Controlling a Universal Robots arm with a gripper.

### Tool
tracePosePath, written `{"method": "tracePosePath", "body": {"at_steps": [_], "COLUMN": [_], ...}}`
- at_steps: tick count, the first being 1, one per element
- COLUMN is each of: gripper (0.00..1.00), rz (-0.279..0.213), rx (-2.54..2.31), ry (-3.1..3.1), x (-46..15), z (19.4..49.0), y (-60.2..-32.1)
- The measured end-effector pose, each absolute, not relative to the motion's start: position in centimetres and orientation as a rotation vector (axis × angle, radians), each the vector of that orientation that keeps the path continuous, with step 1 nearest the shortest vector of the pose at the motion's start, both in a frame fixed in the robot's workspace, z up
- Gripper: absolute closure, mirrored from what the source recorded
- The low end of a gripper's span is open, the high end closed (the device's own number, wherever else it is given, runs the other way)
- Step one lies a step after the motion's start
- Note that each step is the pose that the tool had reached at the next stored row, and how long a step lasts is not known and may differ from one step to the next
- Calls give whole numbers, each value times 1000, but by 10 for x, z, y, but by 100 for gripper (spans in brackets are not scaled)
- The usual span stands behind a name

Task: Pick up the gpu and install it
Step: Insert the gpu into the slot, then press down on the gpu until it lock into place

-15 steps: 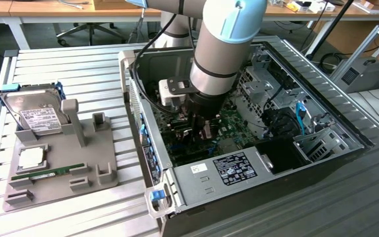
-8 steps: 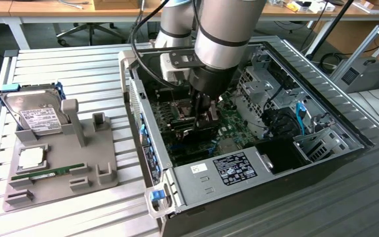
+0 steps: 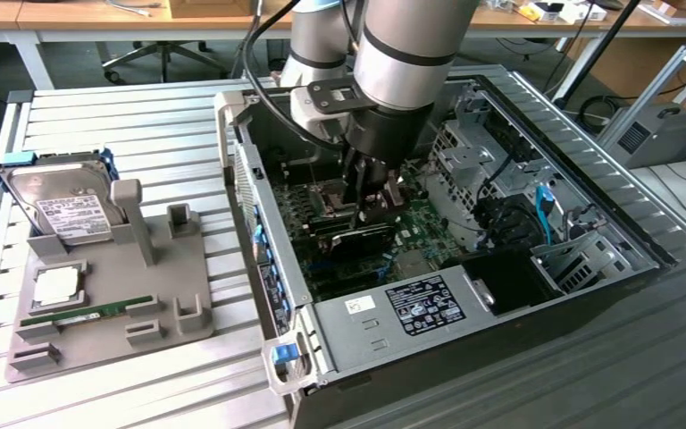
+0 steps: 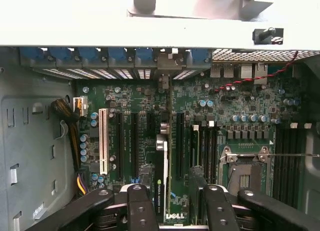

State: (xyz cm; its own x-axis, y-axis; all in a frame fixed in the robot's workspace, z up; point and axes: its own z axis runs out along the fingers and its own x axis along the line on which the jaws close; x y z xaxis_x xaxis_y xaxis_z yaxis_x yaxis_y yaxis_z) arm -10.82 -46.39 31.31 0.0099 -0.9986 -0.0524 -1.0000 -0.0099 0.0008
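- Gripper: lowered into the open computer case above the motherboard; in the wrist view its two dark fingers stand spread wide, one on each side of the card, with a clear gap to the card only on the right side, so nothing is clamped between them.
- Gpu: a thin dark card standing on edge between the fingers, seen edge-on in the wrist view, with a pale strip along its upper edge and printed labels near the fingers. It sits in line with one of the long black expansion slots, and its far end meets the metal bracket at the rear wall of the case. In the exterior view the card appears as a dark slab just below the fingertips, resting on the board.
- White slot: a long pale connector running parallel to the card, well to one side of it.
- Processor socket: a metal-framed square on the board, on the other side of the card.
- Grey holder tray: on the slatted table at the exterior view's left, apart from the case. It carries a silver hard drive standing tilted, a square chip and a narrow green memory stick.
- Power supply box: at the near end of the case, bearing a black-and-white label.
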Motion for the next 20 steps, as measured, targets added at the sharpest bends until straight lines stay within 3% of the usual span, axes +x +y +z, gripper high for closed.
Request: {"method": "tracePosePath", "body": {"at_steps": [8,15,20], "gripper": [58,89,89], "rz": [59,59,59], "rx": [-2206,-2206,-2206], "ry": [2184,2184,2184], "x": [-108,-108,-108], "z": [313,313,311], "y": [-464,-464,-464]}}
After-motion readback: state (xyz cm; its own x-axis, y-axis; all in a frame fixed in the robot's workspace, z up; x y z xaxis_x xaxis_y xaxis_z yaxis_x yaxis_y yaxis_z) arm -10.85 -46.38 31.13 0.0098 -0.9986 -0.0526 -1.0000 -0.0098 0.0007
